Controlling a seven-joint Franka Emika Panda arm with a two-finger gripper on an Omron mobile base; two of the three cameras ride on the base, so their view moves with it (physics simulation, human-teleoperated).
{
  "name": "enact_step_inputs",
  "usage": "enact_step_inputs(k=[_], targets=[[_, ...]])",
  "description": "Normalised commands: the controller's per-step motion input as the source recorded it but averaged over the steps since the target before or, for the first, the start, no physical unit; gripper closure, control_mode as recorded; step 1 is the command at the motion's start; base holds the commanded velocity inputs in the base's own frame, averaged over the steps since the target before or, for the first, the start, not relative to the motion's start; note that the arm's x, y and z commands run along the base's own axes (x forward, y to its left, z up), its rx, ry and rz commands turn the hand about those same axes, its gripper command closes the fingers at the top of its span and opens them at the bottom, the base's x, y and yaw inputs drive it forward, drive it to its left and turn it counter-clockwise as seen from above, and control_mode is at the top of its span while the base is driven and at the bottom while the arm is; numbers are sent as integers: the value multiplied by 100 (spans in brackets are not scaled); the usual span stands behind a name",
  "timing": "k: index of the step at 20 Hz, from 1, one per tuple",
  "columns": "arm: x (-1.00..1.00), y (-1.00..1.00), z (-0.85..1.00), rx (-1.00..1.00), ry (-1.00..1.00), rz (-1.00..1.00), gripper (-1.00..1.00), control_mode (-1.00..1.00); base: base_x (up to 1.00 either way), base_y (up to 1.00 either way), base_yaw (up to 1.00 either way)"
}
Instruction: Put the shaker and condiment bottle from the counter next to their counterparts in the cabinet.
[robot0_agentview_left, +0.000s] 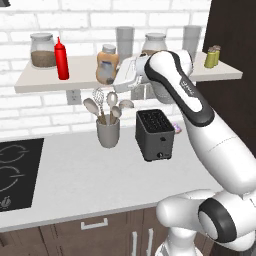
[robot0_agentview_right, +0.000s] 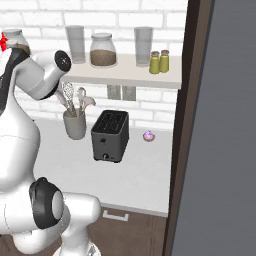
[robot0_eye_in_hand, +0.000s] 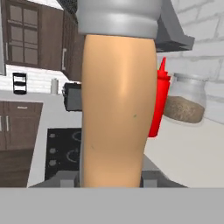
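My gripper (robot0_agentview_left: 114, 75) is shut on the condiment bottle (robot0_agentview_left: 106, 64), a squat orange-tan bottle with a pale cap. It holds the bottle upright at the cabinet shelf (robot0_agentview_left: 40, 80), a hand's width right of the red squeeze bottle (robot0_agentview_left: 61, 59). Whether the bottle's base touches the board I cannot tell. In the hand view the condiment bottle (robot0_eye_in_hand: 116, 109) stands between the fingertips, and the red squeeze bottle (robot0_eye_in_hand: 158, 100) peeks out behind it. Two olive-yellow shakers (robot0_agentview_left: 212, 57) stand side by side at the shelf's right end, also seen as the shakers (robot0_agentview_right: 159, 61) in the right base view.
Glass jars (robot0_agentview_left: 42, 50) (robot0_agentview_left: 154, 42) and tall tumblers (robot0_agentview_left: 125, 40) stand along the shelf. Below on the counter (robot0_agentview_left: 75, 175) are a black toaster (robot0_agentview_left: 155, 135), a utensil holder (robot0_agentview_left: 108, 132), a hob (robot0_agentview_left: 15, 172) and a small pink item (robot0_agentview_right: 148, 135). A dark tall panel (robot0_agentview_right: 225, 125) bounds the right.
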Motion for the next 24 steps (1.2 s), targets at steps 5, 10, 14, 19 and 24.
enact_step_inputs(k=[5, 10, 14, 19, 24], targets=[[33, 15, 0, 7, 6, 0, 100, -100, 0, 0, 0], [34, 17, 0, 0, 1, -1, 100, -100, 0, 0, 0], [34, 9, 0, 0, 0, -1, 100, -100, 0, 0, 0], [37, 0, 0, -1, 0, -2, 100, -100, 0, 0, 0], [33, 1, 0, -6, 0, -1, 100, -100, 0, 0, 0]])
